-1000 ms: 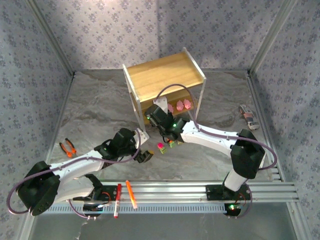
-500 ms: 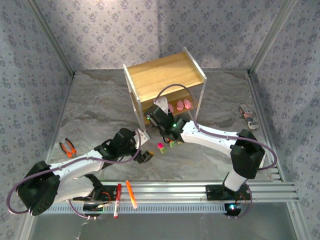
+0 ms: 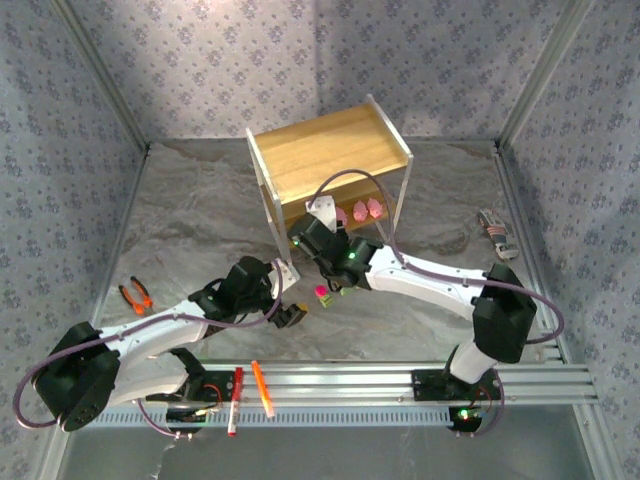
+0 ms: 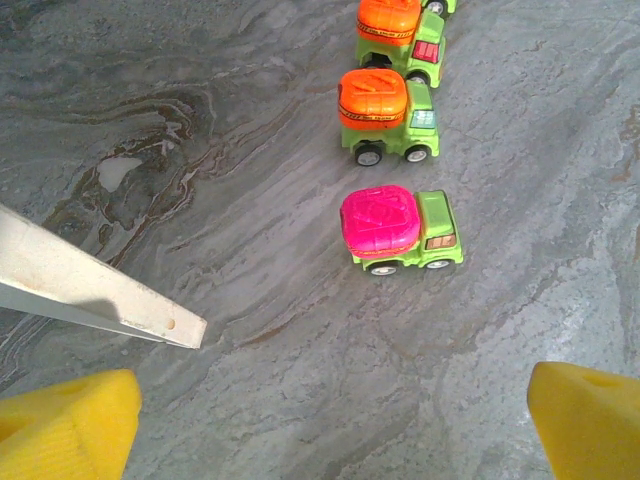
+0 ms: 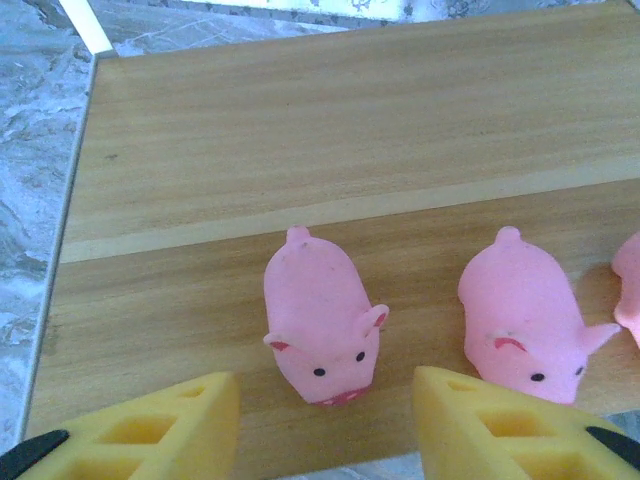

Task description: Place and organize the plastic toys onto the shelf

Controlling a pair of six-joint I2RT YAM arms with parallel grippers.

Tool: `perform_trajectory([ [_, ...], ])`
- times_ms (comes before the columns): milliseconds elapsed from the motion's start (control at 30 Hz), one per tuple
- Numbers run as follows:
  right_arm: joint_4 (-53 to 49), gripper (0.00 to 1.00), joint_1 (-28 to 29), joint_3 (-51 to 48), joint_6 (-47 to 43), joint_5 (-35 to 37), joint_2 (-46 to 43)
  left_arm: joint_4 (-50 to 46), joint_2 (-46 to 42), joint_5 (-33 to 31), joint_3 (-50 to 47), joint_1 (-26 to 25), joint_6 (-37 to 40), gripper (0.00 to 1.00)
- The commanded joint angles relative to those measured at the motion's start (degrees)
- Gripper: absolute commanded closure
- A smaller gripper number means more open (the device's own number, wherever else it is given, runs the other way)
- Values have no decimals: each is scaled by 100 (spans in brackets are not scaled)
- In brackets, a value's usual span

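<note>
- Now, a rounded pink plastic pig toy (image 5: 320, 325) stands on the lower wooden board of the small two-tier shelf with white metal legs (image 3: 330, 150), its snout towards the right wrist camera.
- A second pink pig (image 5: 525, 320) stands just beside it on the same board, and a third pink pig (image 5: 630, 285) is cut off by the picture's edge.
- The right jaws are parted; their yellow fingertips (image 5: 150, 425) sit on either side of the first pig's snout end, clear of it and gripping nothing.
- The shelf stands at the middle of the far edge of the grey marbled desk (image 3: 200, 220).
- In front of the shelf, four tiny green plastic trucks stand in a row on the desk: the magenta-topped truck (image 4: 400, 230), the orange-topped truck (image 4: 385, 115), the orange-red-topped truck (image 4: 400, 35) and one cut off by the picture's edge.
- The left jaws hang spread wide over the desk near the magenta-topped truck, with nothing between them.
- Orange-handled pliers (image 3: 136, 293) lie near the desk's left edge.
- A red pen (image 3: 235, 398) and an orange pen (image 3: 262, 388) lie at the near edge.
</note>
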Motion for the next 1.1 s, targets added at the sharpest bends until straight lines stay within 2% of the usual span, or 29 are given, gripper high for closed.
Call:
perform_trajectory([
  [0,-364,49,65,45,108,240,-269,-20,25,216,62,-30,126,1],
  [333,-988,45,323,-679,440,564,-993,197,309,332,140,-143,-20,0],
  [567,-1402,37,439,-1422,931,796,-1887,855,637,-99,97,-434,-240,0],
  [867,-2105,32,575,-2113,1391,951,-2716,1594,1274,-310,197,-648,-562,0],
  [1067,-2100,28,567,-2717,1434,794,-3322,1971,1893,-870,444,-790,-739,1],
])
